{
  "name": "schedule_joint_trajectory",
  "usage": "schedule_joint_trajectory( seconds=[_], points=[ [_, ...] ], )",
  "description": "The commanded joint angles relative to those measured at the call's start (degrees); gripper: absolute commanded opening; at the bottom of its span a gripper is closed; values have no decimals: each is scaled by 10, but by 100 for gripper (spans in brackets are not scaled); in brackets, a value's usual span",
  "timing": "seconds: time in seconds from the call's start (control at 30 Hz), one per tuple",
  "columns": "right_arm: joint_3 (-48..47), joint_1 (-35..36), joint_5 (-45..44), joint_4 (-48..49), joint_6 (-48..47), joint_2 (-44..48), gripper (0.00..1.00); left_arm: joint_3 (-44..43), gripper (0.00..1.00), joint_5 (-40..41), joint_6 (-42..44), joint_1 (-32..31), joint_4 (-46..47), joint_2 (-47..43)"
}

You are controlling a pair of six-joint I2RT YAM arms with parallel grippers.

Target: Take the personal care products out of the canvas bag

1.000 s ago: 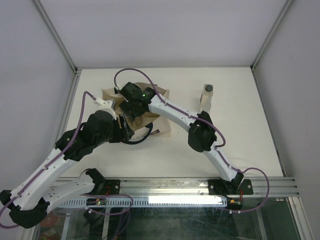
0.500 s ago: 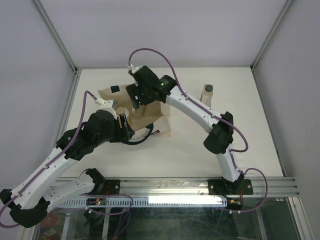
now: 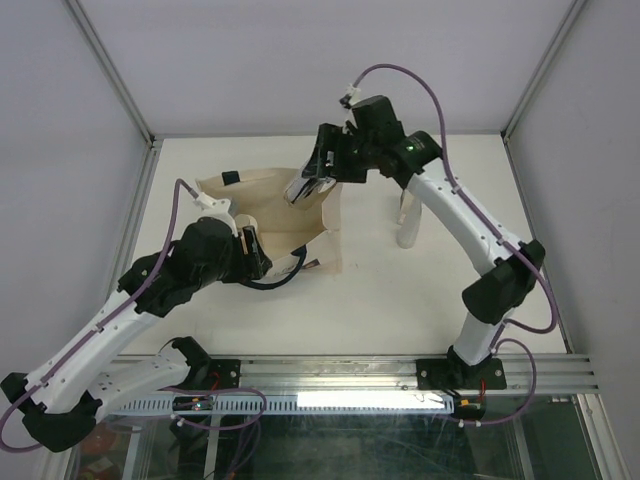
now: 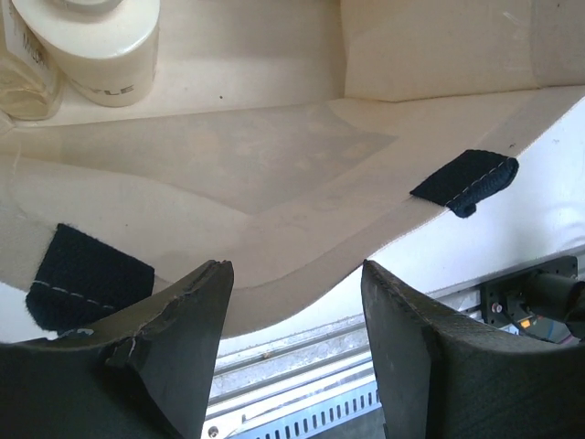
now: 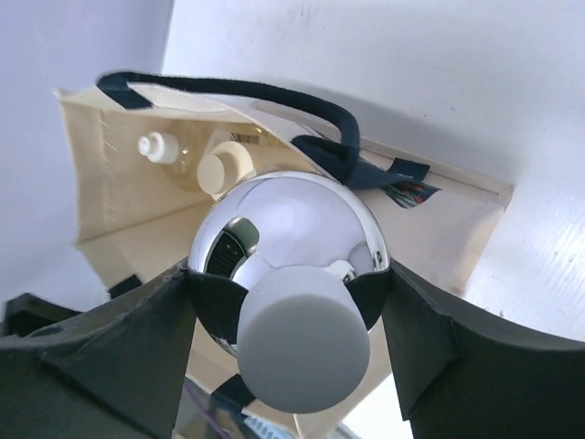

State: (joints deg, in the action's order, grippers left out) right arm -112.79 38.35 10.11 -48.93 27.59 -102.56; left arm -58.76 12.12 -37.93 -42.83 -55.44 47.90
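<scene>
Two arms work over the white table (image 3: 380, 290). From the top camera, the beige canvas bag (image 3: 265, 205) lies open. The right gripper (image 3: 312, 182) hangs over the bag's far right corner, clamped on the silver-topped bottle (image 3: 300, 190). The left gripper (image 3: 250, 255) sits at the bag's near edge. A pale bottle (image 3: 408, 228) stands right of the bag, partly hidden.

The left wrist camera shows that gripper's fingers (image 4: 183, 338) spread with nothing between them and the bag's rim just past their tips. A cream cylindrical bottle (image 4: 91, 46) and a clear bottle (image 4: 23, 82) sit inside the bag.

The right wrist camera shows the silver-topped bottle pinched from both sides over the bag's opening.
</scene>
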Motion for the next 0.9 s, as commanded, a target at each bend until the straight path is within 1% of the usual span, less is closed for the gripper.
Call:
schedule_joint_trajectory(
  seconds=[0.0,0.1,0.23,0.4,0.63,0.77,0.87],
  points=[
    [38,-64,99,147,103,129,0,-7,61,-2,16,-5,28,9],
    [63,-106,106,148,109,165,0,-10,61,-6,21,-5,31,15],
    [84,-137,87,112,83,202,0,-16,61,-11,27,-4,37,23],
    [118,-143,12,47,8,242,0,-28,61,-12,32,-4,39,32],
    [202,-143,-66,4,-64,288,0,-39,62,-3,32,-5,39,33],
    [258,-143,-116,-12,-88,318,0,-37,62,-4,28,-4,39,33],
    [317,-144,-167,-3,-105,337,0,-35,62,-4,25,-4,39,34]
  ],
)
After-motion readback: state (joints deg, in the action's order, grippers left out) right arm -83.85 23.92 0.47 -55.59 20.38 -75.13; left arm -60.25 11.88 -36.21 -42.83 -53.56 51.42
